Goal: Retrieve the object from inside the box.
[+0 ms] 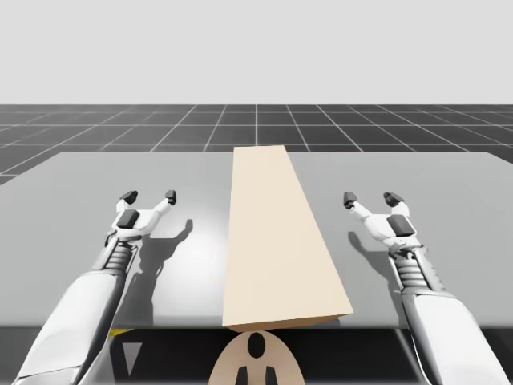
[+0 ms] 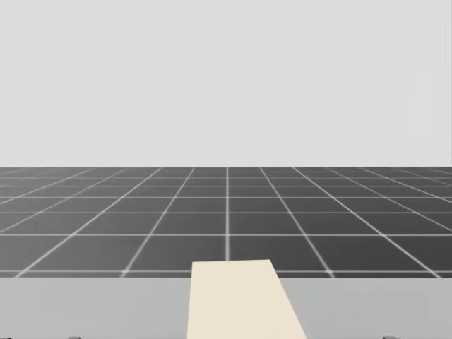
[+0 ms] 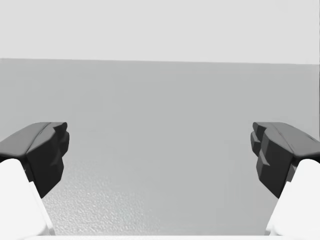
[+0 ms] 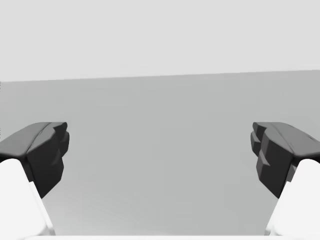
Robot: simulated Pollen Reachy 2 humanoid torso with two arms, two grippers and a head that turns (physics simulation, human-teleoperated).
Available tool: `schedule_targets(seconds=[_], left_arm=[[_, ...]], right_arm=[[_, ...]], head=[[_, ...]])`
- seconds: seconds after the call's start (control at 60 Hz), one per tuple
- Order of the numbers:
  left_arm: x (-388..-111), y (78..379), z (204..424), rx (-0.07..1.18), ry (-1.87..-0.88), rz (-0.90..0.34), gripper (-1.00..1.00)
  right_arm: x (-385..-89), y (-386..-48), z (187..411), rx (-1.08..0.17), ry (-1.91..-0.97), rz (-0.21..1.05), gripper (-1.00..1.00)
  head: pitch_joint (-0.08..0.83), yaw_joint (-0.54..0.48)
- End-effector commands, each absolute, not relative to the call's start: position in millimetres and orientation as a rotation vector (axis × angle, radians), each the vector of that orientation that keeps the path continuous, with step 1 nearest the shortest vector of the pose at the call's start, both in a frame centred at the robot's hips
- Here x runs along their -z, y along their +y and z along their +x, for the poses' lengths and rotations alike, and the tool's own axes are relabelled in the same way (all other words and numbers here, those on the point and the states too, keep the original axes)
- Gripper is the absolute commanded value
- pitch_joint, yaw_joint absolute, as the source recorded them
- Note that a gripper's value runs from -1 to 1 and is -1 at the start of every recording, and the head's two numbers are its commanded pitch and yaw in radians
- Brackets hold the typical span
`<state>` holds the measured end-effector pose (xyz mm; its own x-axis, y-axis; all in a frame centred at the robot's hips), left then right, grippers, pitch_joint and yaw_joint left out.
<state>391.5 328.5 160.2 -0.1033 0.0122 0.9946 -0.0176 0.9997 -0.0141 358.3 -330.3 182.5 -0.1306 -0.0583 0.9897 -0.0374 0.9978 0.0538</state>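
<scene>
High view: the beige box (image 1: pixel 276 241) lies lengthwise along the middle of the grey table (image 1: pixel 120 172), running from the near edge toward the far edge. We see its plain top face; its inside is hidden, so we cannot tell what it holds. Our left gripper (image 1: pixel 149 196) stands over the table left of the box and well apart from it, with its fingers spread. Our right gripper (image 1: pixel 372 197) stands right of the box, also well apart and spread, with nothing between its fingers.

Head view: the far end of the box (image 2: pixel 240 300) shows at the middle of the table (image 2: pixel 92 307). The dark gridded floor (image 2: pixel 226 219) lies beyond.

Left wrist view: the dark fingers (image 3: pixel 47 150) stand wide apart. Bare table surface (image 3: pixel 160 100) lies between and ahead of them.

Right wrist view: the fingers (image 4: pixel 280 150) are equally wide apart, over bare table surface (image 4: pixel 160 130).
</scene>
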Motion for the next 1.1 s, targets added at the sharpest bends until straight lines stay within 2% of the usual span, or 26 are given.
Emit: schedule_targets(seconds=[0.017,0.1,0.15,0.167,0.233,0.3,0.467,0.7,0.883,0.983,1.017,1.1], left_arm=[[-159.1,327.8,392.2,-0.011,-1.663,0.001,-1.00],[-155.9,327.2,394.2,0.026,-1.623,-0.013,-1.00],[-152.4,325.5,395.2,0.082,-1.567,-0.036,-1.00],[-150.1,323.3,395.5,0.111,-1.542,-0.063,-1.00],[-145.1,316.3,394.7,0.203,-1.494,-0.091,-1.00],[-142.1,306.9,391.3,0.296,-1.473,-0.124,-1.00],[-139.5,286.5,379.1,0.475,-1.481,-0.195,-1.00],[-142.5,247.8,350.3,0.710,-1.510,-0.323,-1.00],[-143.4,223.9,333.8,0.815,-1.522,-0.389,-1.00],[-141.0,217.2,330.9,0.848,-1.515,-0.396,-1.00],[-140.5,216.4,330.8,0.850,-1.512,-0.395,-1.00],[-139.1,215.0,331.0,0.854,-1.510,-0.399,-1.00]], right_arm=[[-181.4,-327.1,356.3,0.001,-1.683,0.085,-1.00],[-179.9,-325.6,357.0,-0.025,-1.672,0.122,-1.00],[-177.6,-324.4,357.7,-0.069,-1.644,0.153,-1.00],[-174.5,-321.9,358.7,-0.115,-1.607,0.190,-1.00],[-168.7,-314.3,359.1,-0.205,-1.559,0.265,-1.00],[-165.5,-305.1,357.5,-0.286,-1.552,0.291,-1.00],[-167.3,-286.1,346.5,-0.464,-1.575,0.365,-1.00],[-169.5,-265.6,328.9,-0.690,-1.611,0.467,-1.00],[-167.9,-240.7,313.7,-0.825,-1.630,0.528,-1.00],[-163.6,-231.6,311.6,-0.876,-1.570,0.567,-1.00],[-161.6,-229.6,312.6,-0.881,-1.577,0.561,-1.00],[-155.5,-225.3,316.2,-0.892,-1.559,0.642,-1.00]], head=[[-0.018,0.00],[-0.018,0.00],[-0.017,0.00],[-0.017,0.00],[-0.017,0.00],[-0.017,0.00],[-0.019,0.00],[-0.019,0.00],[-0.017,0.00],[-0.016,-0.01],[-0.017,-0.01],[-0.015,-0.01]])
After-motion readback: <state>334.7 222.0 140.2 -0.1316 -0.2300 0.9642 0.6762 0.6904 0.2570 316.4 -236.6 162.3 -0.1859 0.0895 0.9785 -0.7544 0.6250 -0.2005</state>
